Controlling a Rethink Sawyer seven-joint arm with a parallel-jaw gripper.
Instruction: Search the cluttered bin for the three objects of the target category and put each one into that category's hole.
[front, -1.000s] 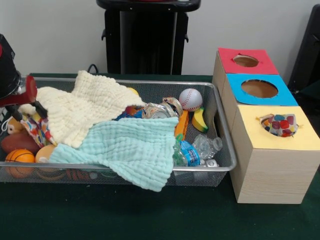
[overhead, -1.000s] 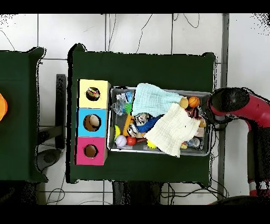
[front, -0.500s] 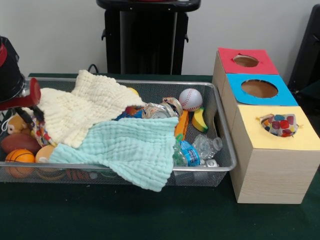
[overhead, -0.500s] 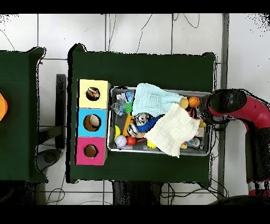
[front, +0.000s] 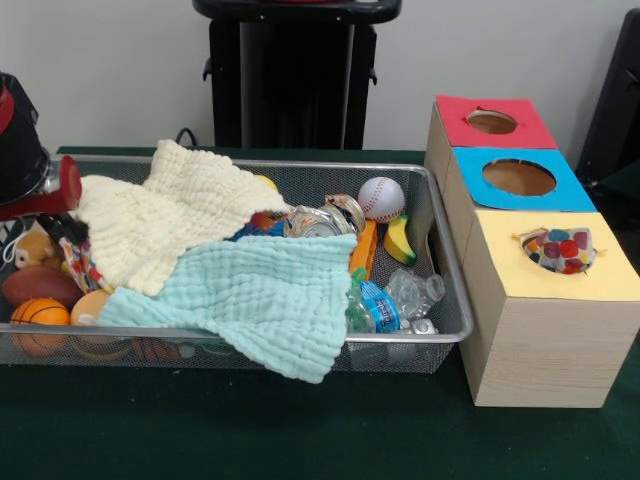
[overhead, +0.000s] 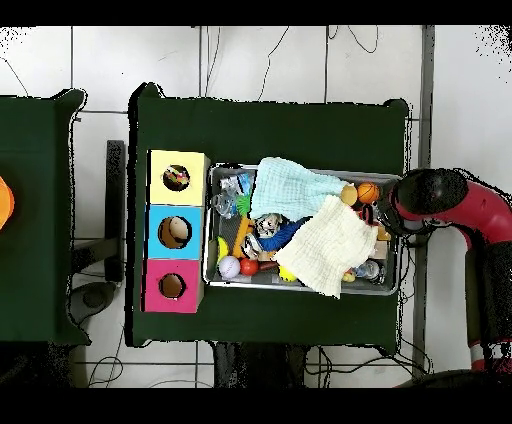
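A wire mesh bin (front: 440, 215) holds a cream cloth (front: 170, 215), a mint cloth (front: 260, 295), a baseball (front: 381, 198), a toy banana (front: 400, 240), a crushed can (front: 315, 222), a plastic bottle (front: 410, 293), a small basketball (front: 38, 315) and a brown football (front: 35, 285). My gripper (front: 62, 232) is low at the bin's left end, right over a colourful patterned cloth (front: 78, 265). The red and black arm (overhead: 440, 195) hides it from above. Another patterned cloth (front: 560, 250) pokes out of the yellow box's hole.
Three wooden boxes stand in a row right of the bin: red top (front: 450, 110), blue top (front: 470, 165), yellow top (front: 500, 270), each with a round hole. The mint cloth hangs over the bin's front rim. Dark green tablecloth (front: 300, 430) lies all round.
The arm's head has edged slightly inward over the bin's left end, and the gripper has shifted a little over the patterned cloth. Nothing else in the bin has moved.
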